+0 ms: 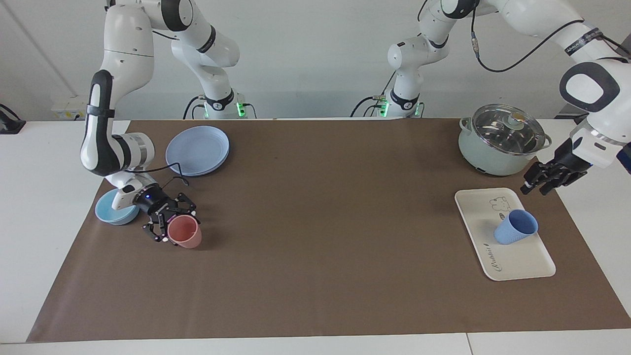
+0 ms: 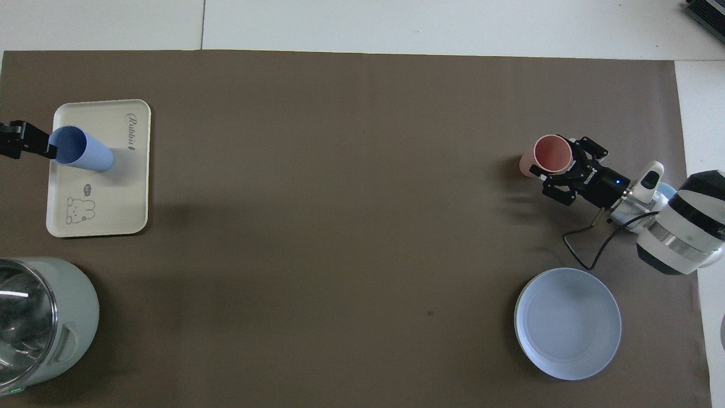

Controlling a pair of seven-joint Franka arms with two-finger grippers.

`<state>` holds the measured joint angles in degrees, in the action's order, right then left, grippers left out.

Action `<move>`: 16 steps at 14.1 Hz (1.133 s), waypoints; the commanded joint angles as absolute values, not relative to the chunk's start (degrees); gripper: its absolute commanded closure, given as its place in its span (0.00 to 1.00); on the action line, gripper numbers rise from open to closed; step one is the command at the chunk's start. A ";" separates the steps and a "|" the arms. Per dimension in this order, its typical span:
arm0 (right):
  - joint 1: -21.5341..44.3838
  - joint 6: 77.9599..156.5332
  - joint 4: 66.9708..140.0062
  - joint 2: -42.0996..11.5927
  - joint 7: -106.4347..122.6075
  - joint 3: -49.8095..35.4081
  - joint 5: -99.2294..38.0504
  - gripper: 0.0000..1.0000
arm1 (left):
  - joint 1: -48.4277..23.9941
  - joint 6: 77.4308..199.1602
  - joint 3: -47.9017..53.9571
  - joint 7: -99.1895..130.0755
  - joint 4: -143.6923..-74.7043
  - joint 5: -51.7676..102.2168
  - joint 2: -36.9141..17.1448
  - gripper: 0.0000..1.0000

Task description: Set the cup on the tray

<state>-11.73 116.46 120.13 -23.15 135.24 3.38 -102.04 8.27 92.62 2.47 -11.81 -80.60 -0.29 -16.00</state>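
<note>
A: Start well apart from the tray (image 1: 517,261), toward the right arm's end of the table (image 1: 315,276). Spot anything?

B: Yes: a light-blue bowl (image 1: 106,213), partly covered by the right arm's wrist. Just beside it, the right gripper (image 1: 173,226), down low, fingers spread wide at the rim of a salmon-pink cup (image 1: 188,239). Not clamped on it; cannot tell whether touching. Pink cup upright on the table.

A: And closer to the robots than the tray, at that same end?

B: A round blue plate (image 1: 197,150), lying flat, apart from the bowl and the pink cup.

A: Now move along to the tray itself.

B: Lies flat near the left arm's end of the table, bear drawing at the end nearer the robots, cursive lettering at the other. Carries the cup (image 1: 515,228), periwinkle blue, upright, mouth up, standing on the tray beside the bear drawing.

A: Anything next to the tray?

B: Just nearer the robots than the tray, a pale green pot (image 1: 498,148) with a glass lid on. Last, the left gripper (image 1: 536,188), raised over the tray, clear of the cup, fingers parted and holding nothing.
</note>
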 commanded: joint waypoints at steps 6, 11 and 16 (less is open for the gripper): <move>-13.71 112.50 121.64 -21.63 136.94 2.90 -102.83 0.00 | 0.79 86.31 2.64 -3.69 -83.83 -6.59 -7.49 0.36; -13.54 113.29 122.43 -18.64 134.13 2.99 -102.22 0.00 | 1.05 90.96 2.72 -3.60 -90.78 -4.66 -2.38 0.36; -13.71 117.57 122.78 -12.15 122.48 3.16 -94.42 0.00 | 1.06 95.45 2.72 -1.06 -97.64 -0.97 1.23 0.37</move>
<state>-13.00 114.35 120.76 -17.82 129.31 3.52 -98.76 1.22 92.52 2.97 -2.72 -92.65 -2.31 -2.18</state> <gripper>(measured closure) 0.000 0.361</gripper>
